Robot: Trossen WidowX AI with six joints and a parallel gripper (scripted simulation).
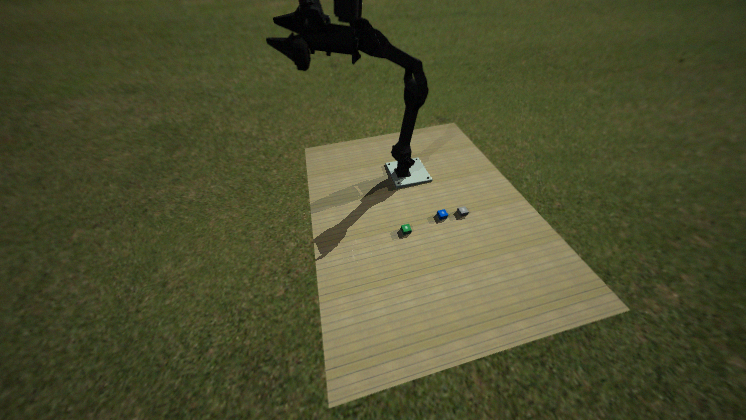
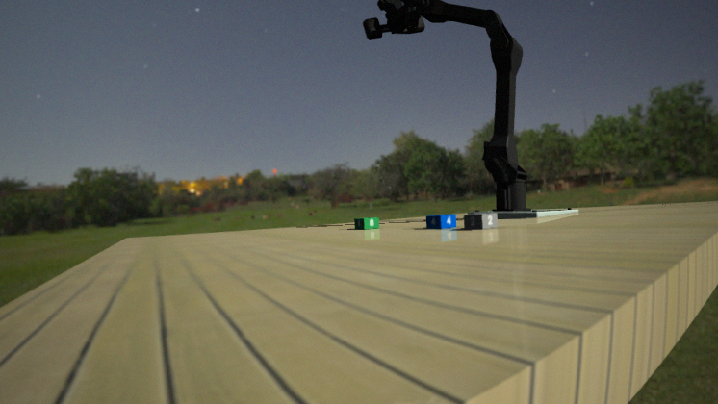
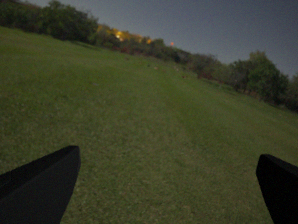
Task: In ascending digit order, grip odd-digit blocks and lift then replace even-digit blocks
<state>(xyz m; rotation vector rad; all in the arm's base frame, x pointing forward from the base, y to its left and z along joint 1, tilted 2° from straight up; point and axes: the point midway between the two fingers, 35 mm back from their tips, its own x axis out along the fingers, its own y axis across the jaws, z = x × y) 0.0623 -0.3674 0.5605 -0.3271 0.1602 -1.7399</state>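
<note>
A grey block [image 1: 463, 211] [image 2: 481, 220] shows the digit 2. Close beside it, with a small gap, a blue block [image 1: 442, 213] [image 2: 441, 221] shows a 4. A green block [image 1: 406, 229] [image 2: 367, 223] stands apart from both and shows what looks like an 8. All three rest on the table. My gripper [image 1: 271, 29] [image 3: 170, 160] is open and empty, high above the table and far from the blocks. The wrist view shows no block, only grass, trees and sky between the spread fingers.
The wooden table [image 1: 443, 313] [image 2: 301, 301] carries the arm's pale base plate [image 1: 417, 174] [image 2: 557, 213] behind the blocks. The arm rises from the plate and bends over at the top. Its shadow falls across the table's left side in the top view. Grass surrounds the table.
</note>
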